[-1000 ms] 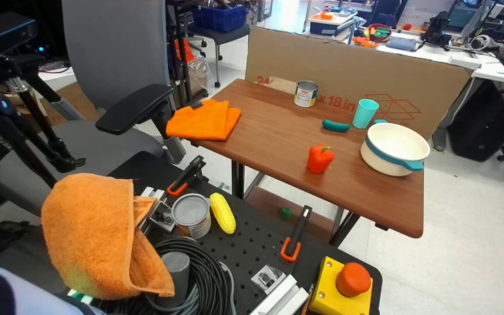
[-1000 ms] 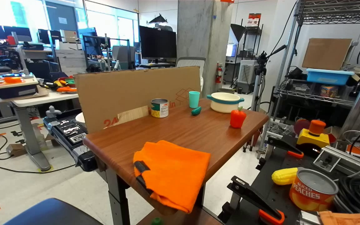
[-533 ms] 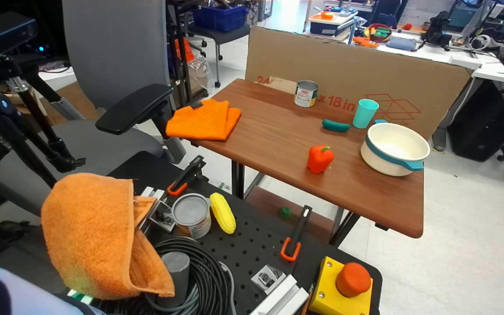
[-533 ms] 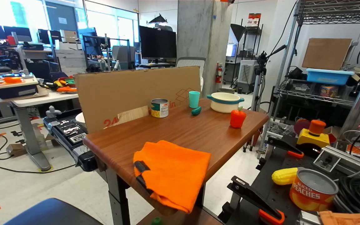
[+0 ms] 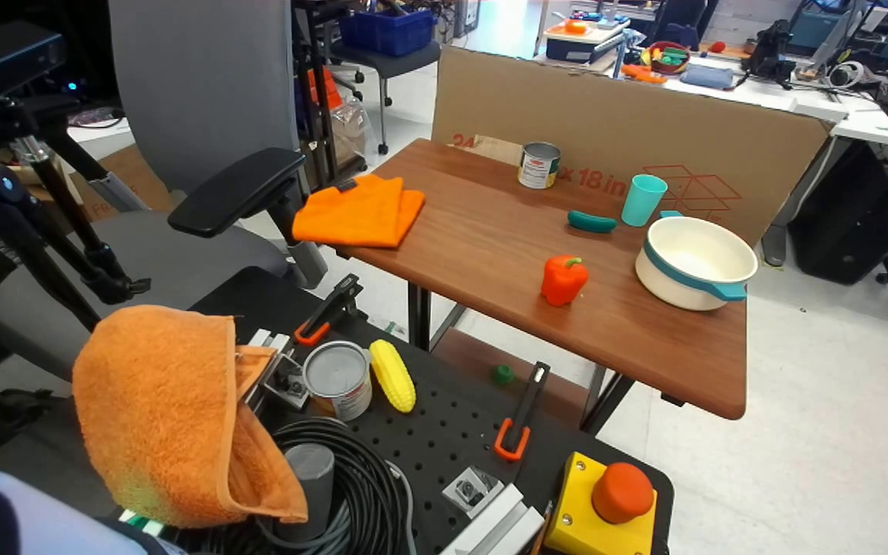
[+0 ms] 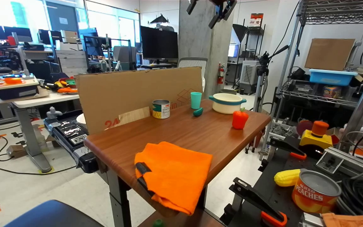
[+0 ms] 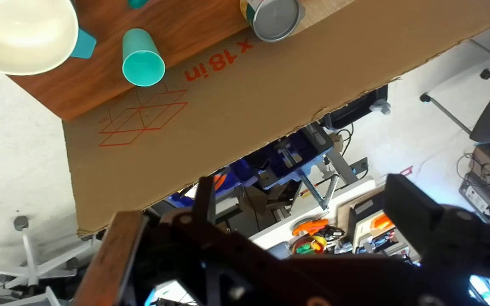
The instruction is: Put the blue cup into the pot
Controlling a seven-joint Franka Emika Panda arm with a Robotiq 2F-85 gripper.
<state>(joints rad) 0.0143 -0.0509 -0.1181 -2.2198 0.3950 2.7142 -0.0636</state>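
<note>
In an exterior view the gripper (image 6: 204,14), jaws parted, hangs at twelve o'clock, the blue cup (image 6: 196,100) nine o'clock from the pot (image 6: 226,107)

Open air lies above the teal cup (image 5: 644,200) and the cream pot (image 5: 697,250). A cardboard panel (image 5: 598,116) blocks the cup's far side; the cucumber (image 5: 591,222) and the pot's teal handle (image 7: 84,44) flank it.

In an exterior view, below the fingers (image 6: 214,21) in frame, I log on the wooden surface (image 6: 169,132): red pepper (image 6: 240,119), green cucumber-shaped piece (image 6: 198,112), orange cloth (image 6: 175,176) lowest. Lower right of the fingers: yellow corn (image 6: 286,177) just beside a can (image 6: 315,194); over the feed I read SLICED PEACHES. Wrist view: printed cardboard (image 7: 228,110) up-frame of the fingers, labelled tin (image 7: 275,19) farther up.
</note>
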